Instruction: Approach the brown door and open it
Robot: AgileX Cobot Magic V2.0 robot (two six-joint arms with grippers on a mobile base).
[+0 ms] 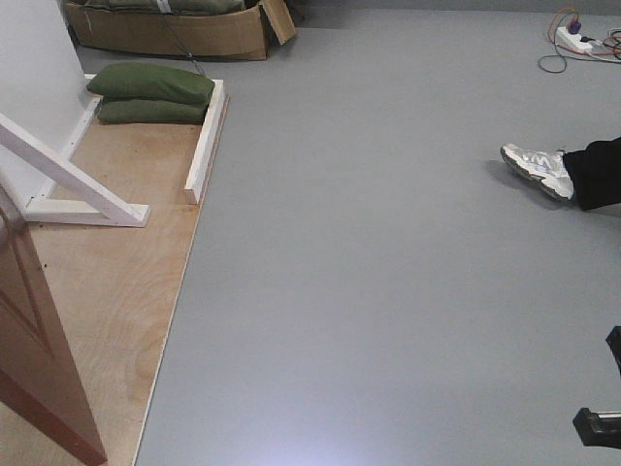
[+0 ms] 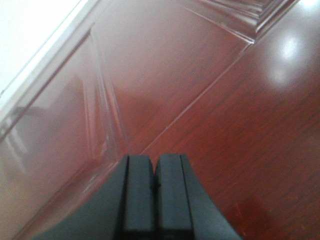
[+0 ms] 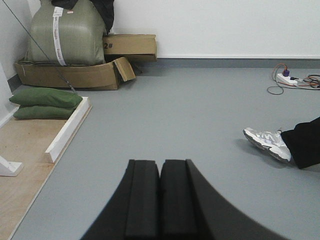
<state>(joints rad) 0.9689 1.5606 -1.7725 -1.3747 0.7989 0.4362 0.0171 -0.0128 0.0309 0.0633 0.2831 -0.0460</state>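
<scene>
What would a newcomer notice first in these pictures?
The glossy brown door fills the left wrist view, just beyond the shut left fingers. In the front view, green sandbags lie stacked at upper left, and a white sneaker rests on the grey floor at right.

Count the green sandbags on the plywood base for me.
2. The upper sandbag lies stacked on the lower sandbag at the far end of the plywood base, beside the white rail. Any behind the white wall would be hidden.
</scene>
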